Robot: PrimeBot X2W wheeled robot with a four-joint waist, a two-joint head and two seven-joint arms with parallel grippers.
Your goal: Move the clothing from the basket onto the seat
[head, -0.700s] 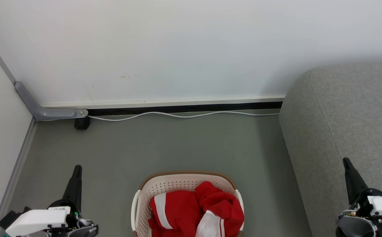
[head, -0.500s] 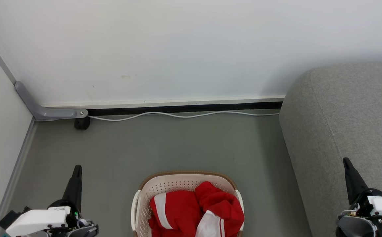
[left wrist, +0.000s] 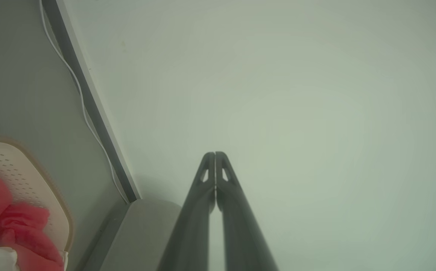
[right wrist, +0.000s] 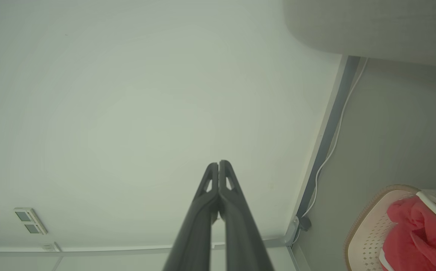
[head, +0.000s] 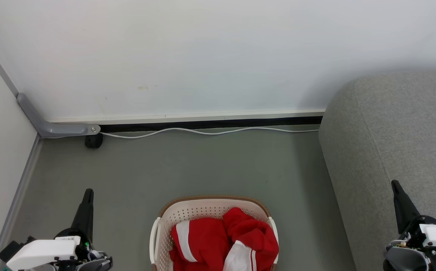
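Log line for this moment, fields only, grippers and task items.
left gripper: shut, empty | right gripper: shut, empty | clothing: in basket | seat: no clothing seen

Red-white clothing [head: 223,242] heaped in basket [head: 202,209]; seat [head: 394,143] right.

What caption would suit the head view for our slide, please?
Red clothing heaped in the basket near the seat; left gripper and right gripper shut.

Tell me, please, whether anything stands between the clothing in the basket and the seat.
Nothing visible does: the clothing sits in the basket, and just grey floor lies between it and the seat on the robot's right.
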